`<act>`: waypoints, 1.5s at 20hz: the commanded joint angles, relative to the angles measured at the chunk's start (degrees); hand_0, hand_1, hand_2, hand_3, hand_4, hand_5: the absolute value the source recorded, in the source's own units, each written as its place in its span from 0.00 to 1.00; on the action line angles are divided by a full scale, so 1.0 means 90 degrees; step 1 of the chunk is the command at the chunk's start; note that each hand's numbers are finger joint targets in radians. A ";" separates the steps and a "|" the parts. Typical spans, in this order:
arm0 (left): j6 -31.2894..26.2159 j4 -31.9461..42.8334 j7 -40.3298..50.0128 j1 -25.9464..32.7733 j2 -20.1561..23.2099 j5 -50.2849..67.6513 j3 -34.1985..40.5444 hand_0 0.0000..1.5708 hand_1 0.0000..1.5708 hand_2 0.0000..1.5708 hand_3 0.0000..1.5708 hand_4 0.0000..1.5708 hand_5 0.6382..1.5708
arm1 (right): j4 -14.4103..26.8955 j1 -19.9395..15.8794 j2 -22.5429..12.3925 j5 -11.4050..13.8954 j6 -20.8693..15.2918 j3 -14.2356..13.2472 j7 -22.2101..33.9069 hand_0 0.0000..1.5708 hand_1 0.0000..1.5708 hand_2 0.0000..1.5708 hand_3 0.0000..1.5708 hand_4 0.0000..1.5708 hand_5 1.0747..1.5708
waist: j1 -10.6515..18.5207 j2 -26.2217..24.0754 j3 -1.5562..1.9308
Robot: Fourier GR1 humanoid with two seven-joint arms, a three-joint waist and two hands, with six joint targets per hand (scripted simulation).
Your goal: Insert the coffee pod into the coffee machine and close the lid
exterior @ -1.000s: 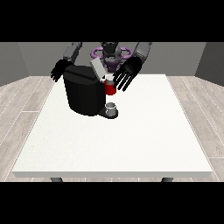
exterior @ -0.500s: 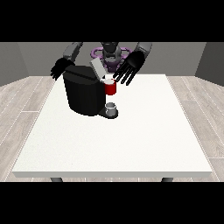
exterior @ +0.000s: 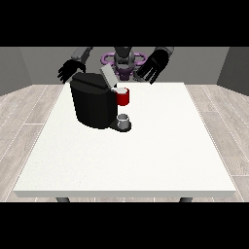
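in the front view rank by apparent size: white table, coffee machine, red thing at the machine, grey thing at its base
1. white table
2. coffee machine
3. red thing at the machine
4. grey thing at its base

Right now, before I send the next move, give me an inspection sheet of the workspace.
Surface: large white table, mostly bare.
Job's things: black boxy coffee machine at the table's far left; its grey lid tilted up, not closed. A red thing at the machine. A small grey thing on the machine's base; cannot tell if it is the pod.
Clutter: nothing seen.
Hands: the hand at the view's right raised, fingers spread, holding nothing; the hand at the view's left above the machine, fingers spread.
Cables: nothing seen.
Surroundings: pale plank floor, grey walls.
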 commanded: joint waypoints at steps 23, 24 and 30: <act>-0.0536 -0.0919 -0.0569 0.3002 -0.1897 0.2922 0.1464 0.00 0.00 0.00 0.00 0.00 1.00 | -0.0951 -0.0252 -0.0861 0.0003 0.1029 0.0354 0.1064 0.00 0.00 0.00 0.00 0.00 1.00 | 0.1750 -0.1749 0.0000; -0.0514 -0.0996 -0.0298 0.2791 -0.2269 0.3049 0.1292 0.00 0.00 0.00 0.00 0.04 1.00 | -0.0565 -0.0416 -0.0989 -0.0005 0.1106 0.0222 0.0976 0.00 0.00 0.00 0.00 0.00 1.00 | 0.2094 -0.1829 0.0002; -0.0785 -0.1957 0.0302 0.3151 -0.2086 0.3454 0.1233 0.00 0.00 0.00 0.00 0.00 1.00 | -0.0421 -0.0450 -0.0814 0.0257 0.1119 0.0452 0.0873 0.00 0.00 0.00 0.00 0.00 1.00 | 0.2157 -0.1655 0.0003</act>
